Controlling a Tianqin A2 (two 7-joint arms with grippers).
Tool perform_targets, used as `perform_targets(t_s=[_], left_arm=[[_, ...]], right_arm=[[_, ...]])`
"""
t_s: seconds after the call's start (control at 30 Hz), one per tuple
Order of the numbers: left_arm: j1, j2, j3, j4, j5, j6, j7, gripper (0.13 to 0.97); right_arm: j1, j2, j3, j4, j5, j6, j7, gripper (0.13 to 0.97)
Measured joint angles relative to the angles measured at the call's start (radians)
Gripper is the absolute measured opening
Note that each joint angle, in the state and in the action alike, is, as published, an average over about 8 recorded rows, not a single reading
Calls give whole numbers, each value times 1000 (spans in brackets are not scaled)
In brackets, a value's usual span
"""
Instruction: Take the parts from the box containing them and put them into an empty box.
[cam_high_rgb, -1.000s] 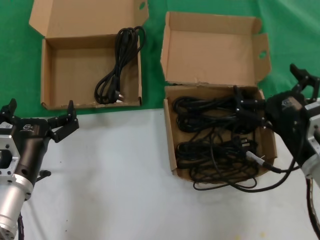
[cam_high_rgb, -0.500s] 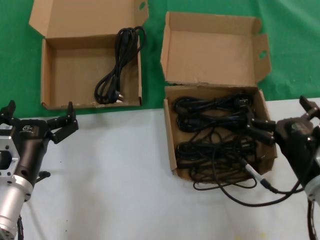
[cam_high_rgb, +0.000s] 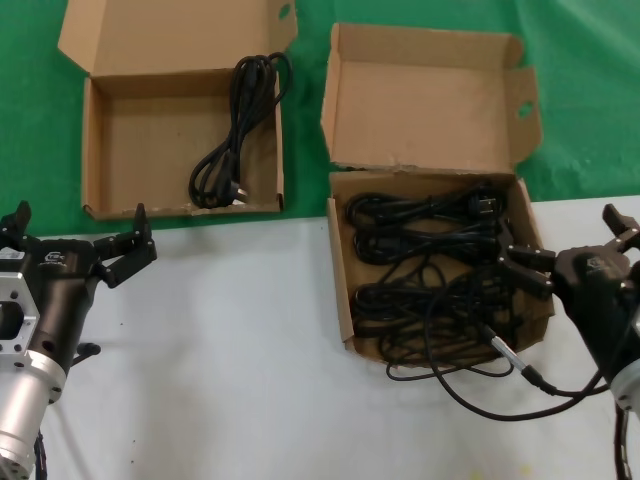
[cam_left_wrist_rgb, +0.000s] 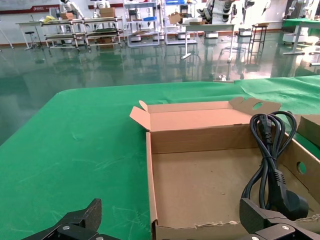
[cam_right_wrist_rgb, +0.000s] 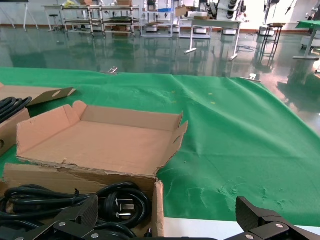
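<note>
Black coiled power cords (cam_high_rgb: 430, 275) fill the ragged-hinged brown cardboard box (cam_high_rgb: 343, 300), some spilling over its near edge. One more cord (cam_high_rgb: 235, 135) lies in the clean-edged brown cardboard box (cam_high_rgb: 95, 150).

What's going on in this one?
A two-armed robot is moving power cords between two cardboard boxes. One cord already lies in the left box; the rest are tangled in the right box. The right gripper hangs open and empty at that box's outer edge. The left gripper waits open near the left box.

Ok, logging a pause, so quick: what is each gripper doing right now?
Left gripper: open, holding nothing, near the box with one cord.
Right gripper: open, holding nothing, at the full box.
</note>
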Motion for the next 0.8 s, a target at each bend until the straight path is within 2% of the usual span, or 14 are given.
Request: perform_targets(t_s=[0.8], left_arm=[[0,0,0,0,0,0,0,966]], right_arm=[[0,0,0,0,0,0,0,966]])
